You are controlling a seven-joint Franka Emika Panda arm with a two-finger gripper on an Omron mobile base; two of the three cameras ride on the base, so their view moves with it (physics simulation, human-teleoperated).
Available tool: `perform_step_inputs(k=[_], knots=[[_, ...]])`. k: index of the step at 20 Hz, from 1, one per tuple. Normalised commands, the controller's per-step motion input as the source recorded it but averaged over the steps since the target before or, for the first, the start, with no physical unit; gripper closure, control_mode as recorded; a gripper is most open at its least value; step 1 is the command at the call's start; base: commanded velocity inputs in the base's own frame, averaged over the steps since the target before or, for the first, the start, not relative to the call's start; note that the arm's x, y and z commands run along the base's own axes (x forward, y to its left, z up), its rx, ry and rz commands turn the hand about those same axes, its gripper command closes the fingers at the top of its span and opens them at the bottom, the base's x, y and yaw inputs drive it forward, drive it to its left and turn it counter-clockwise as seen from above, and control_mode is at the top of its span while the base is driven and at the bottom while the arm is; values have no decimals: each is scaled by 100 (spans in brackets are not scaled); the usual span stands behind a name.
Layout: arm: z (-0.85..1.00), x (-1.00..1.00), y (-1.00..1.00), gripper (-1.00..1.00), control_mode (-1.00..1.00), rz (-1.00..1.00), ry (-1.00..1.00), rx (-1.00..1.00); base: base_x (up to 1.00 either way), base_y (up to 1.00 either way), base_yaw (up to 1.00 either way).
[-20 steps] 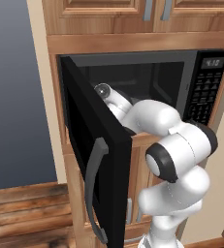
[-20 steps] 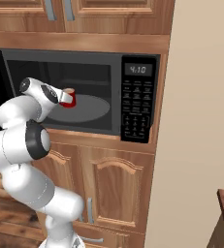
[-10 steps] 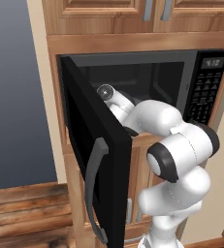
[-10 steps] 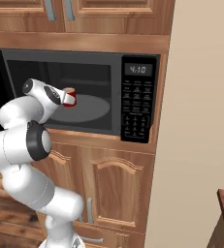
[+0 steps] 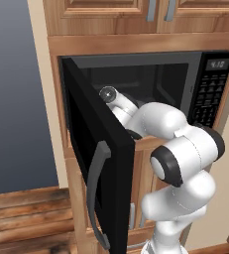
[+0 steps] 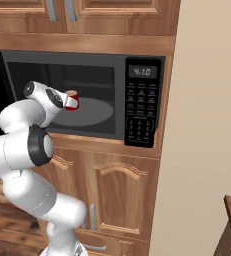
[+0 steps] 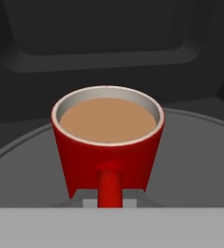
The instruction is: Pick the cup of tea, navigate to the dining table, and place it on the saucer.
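Inside the open black microwave (image 6: 87, 95), on its grey turntable (image 7: 191, 160), sits the glossy red cup of tea (image 7: 107, 145), with the two-finger gripper (image 6: 67, 101) clenched on its handle. Lift gently, keep it level, and back out slowly to avoid spilling.

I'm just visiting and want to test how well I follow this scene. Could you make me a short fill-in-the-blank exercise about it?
1. The cup of tea is coloured ____.
2. The cup sits inside the ____, above the grey turntable.
3. The microwave door stands ____.
4. The clock on the control panel reads ____.

Missing words: red; microwave; open; 4:10
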Motion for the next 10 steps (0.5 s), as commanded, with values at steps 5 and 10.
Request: perform_step_inputs(k=[5,10], knots=[[0,0,0,100,-100,0,0,0,0,0,0],[0,0,0,100,-100,0,0,0,0,0,0]])
